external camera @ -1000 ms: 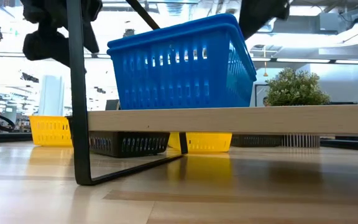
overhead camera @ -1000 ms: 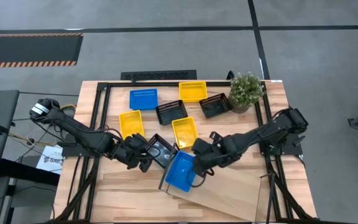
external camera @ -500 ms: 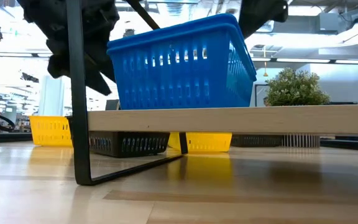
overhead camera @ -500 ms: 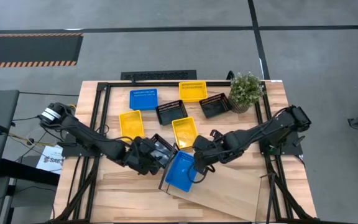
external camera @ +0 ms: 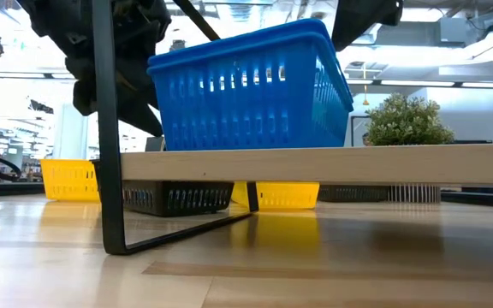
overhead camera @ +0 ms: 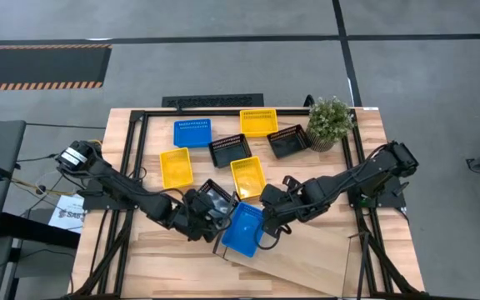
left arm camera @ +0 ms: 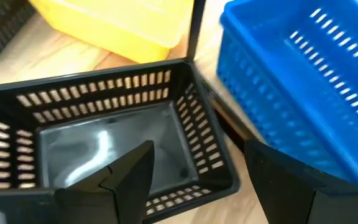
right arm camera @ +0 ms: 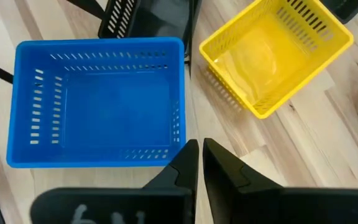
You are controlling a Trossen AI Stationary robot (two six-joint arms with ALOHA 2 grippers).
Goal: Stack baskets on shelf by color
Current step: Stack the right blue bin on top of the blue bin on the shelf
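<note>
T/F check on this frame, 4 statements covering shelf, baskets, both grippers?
1. A blue basket sits on the shelf. True.
2. The left gripper is shut on a yellow basket. False: it is open, both fingers above a black basket, over its wall.
3. The right gripper is nearly shut, holding nothing. True.
4. The plant stands on the shelf. False: it stands on the table's far right corner.

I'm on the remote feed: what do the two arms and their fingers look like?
Both arms are dark, jointed links. The left arm has a pale cylindrical part near its base; the right arm is black all along. The left gripper and right gripper have flat, angular, matte black fingers.
</note>
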